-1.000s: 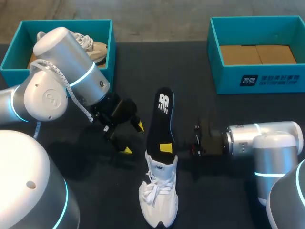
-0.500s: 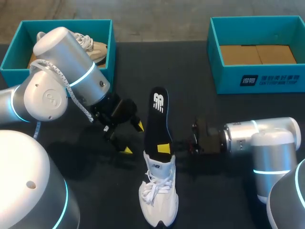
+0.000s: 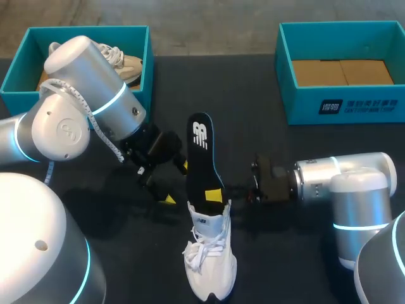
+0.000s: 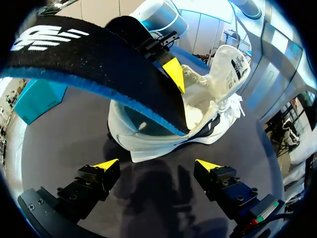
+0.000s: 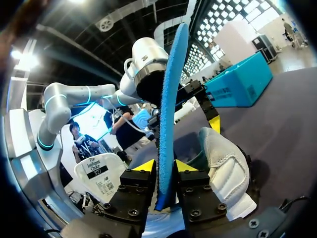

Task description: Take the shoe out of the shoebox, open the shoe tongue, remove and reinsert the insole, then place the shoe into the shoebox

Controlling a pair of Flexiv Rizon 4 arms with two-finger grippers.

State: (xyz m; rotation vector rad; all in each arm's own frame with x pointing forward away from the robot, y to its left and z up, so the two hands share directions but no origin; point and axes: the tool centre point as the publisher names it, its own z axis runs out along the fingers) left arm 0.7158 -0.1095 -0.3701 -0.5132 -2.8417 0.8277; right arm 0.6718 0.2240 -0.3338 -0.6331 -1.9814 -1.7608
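1. Nearest me, the white shoe [image 3: 211, 266] lies on the matte black table [image 3: 253, 88], at the middle of its near edge. The rounded toe points at that edge. Its laces are loose, and its padded tongue with a label stands up.
2. The insole [image 3: 201, 158] is a long, flat slab with rounded ends, black fabric on top with a blue foam edge. Its lower end sits in the shoe's mouth, and the rest slants up toward the far edge.
3. My right gripper [image 5: 164, 167] comes in from the right edge. Its blocky black fingers are clamped on the insole's lower part, one on each face.
4. My left gripper [image 4: 157, 166] hangs just beside the shoe's heel on the left-edge side. Its fingers are spread wide, with only bare table between the wedge-shaped yellow tips.
5. At the far left corner sits a teal cardboard shoebox [image 3: 88, 29] holding a beige shoe [image 3: 126, 66].
6. At the far right corner is a second teal shoebox [image 3: 342, 104] with a brown cardboard floor [image 3: 342, 71].
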